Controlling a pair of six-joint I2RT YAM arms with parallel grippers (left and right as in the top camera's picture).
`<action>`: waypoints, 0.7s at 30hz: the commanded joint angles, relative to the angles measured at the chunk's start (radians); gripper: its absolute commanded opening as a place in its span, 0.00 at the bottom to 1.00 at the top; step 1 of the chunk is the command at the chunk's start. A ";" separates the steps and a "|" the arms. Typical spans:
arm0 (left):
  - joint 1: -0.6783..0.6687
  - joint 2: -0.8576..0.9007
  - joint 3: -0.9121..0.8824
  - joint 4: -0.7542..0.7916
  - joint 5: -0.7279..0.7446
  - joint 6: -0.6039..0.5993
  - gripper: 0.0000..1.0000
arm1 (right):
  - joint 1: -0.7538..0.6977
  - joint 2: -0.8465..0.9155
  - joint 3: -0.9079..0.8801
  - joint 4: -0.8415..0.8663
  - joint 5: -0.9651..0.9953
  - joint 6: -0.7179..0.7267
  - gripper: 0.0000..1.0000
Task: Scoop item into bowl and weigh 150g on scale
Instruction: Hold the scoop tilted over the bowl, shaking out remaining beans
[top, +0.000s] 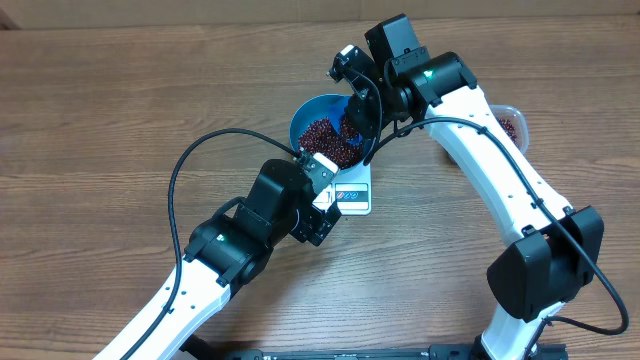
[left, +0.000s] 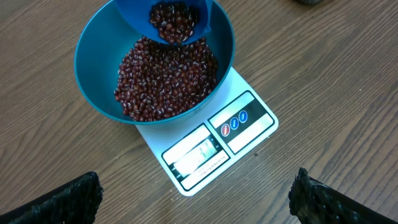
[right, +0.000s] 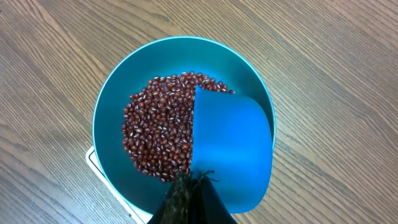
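Right pincer (right: 189, 186) is clamped on the blue scoop (right: 233, 149), which is tipped just ahead of it over the bowl (right: 107, 124). Beans (right: 155, 130) are piled inside. The bowl sits on the scale (left: 205, 149), right in front of the wide-open, empty left pincer (left: 193, 202).

The space over the bowl (left: 87, 68) is taken by the tilted scoop (right: 233, 149) and by the right claw (top: 353, 110) clamped on it, whose arm fills the bowl's right side. In front of the bowl, the scale (left: 214, 140) and the wide-spread left claw (top: 322, 195) crowd the approach. Left of the bowl and beyond it, open desk (top: 100, 120) gives free passage.
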 joint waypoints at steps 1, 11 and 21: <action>-0.001 0.007 -0.005 0.005 -0.013 0.002 1.00 | 0.001 -0.051 0.022 0.007 0.021 0.005 0.04; -0.001 0.007 -0.005 0.005 -0.013 0.002 1.00 | 0.002 -0.051 0.022 0.008 0.021 0.005 0.04; -0.001 0.007 -0.005 0.005 -0.013 0.002 1.00 | 0.029 -0.051 0.022 0.025 0.048 0.004 0.04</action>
